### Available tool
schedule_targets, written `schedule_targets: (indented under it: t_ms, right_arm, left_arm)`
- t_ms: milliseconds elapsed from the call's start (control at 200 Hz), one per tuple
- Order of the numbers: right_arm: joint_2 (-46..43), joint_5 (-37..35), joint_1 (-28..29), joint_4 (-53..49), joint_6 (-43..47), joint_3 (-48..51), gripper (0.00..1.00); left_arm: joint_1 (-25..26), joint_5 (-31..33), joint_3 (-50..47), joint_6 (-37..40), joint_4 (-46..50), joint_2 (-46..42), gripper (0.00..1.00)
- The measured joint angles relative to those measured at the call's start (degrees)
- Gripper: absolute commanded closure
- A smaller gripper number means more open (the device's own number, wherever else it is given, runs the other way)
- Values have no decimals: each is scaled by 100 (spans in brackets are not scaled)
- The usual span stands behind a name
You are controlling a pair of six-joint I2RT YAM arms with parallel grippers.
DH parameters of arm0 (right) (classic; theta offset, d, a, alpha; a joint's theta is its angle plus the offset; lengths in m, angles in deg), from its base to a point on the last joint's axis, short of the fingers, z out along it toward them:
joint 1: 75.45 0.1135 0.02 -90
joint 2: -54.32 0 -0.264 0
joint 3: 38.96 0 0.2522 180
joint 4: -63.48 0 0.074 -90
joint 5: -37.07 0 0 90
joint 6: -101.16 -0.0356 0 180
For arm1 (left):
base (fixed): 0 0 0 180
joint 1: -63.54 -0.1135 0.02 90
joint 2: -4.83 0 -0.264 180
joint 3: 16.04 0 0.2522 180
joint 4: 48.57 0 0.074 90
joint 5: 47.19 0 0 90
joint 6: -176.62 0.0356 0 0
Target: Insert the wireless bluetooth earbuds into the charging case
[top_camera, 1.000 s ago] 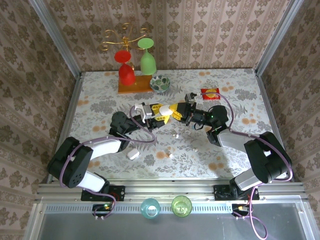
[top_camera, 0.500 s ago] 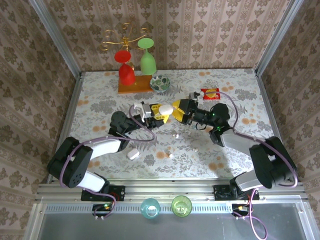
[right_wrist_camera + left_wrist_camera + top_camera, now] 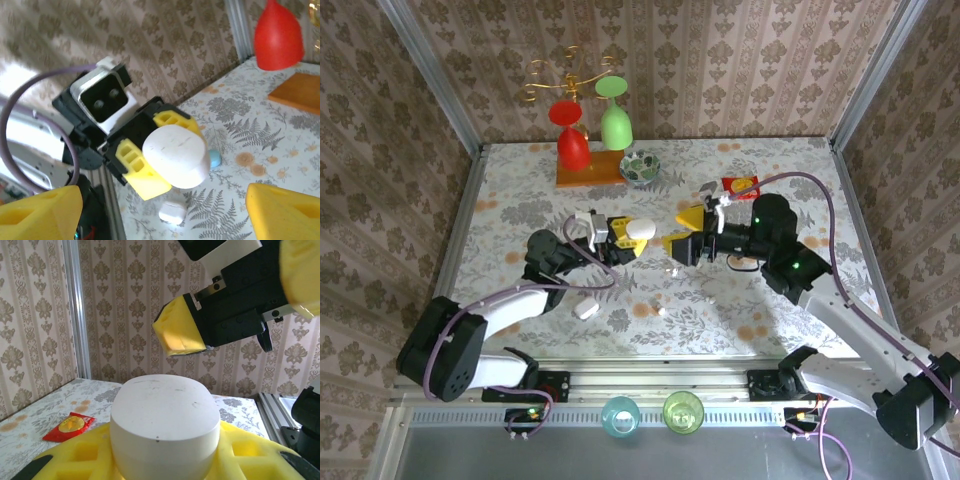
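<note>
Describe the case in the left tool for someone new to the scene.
Over the middle of the table, find the left tool. Its yellow fingers clamp a white pebble-shaped case; the other white case lies loose on the table.

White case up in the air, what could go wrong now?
The left hand alone holds the white case above the table, so it might slip and fall. The open right hand sits close by and could bump it. The earbuds on the table are tiny, so they may skid away when pinched.
</note>
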Motion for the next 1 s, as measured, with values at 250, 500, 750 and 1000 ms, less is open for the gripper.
schedule_targets:
  t_ms: [250, 500, 750, 1000]
  right_arm:
    - [765, -505, 544, -879, 1805, -748, 13]
    - [1211, -925, 597, -973, 2249, -846, 13]
    - [1204, -1067, 601, -929, 2205, -846, 14]
    - [1082, -1097, 380, -778, 1893, -841, 15]
  left_arm:
    - [15, -236, 0, 7, 201, -109, 73]
    - [15, -282, 0, 9, 396, -109, 73]
    - [13, -203, 0, 11, 457, -111, 73]
    - [33, -273, 2, 17, 553, -133, 73]
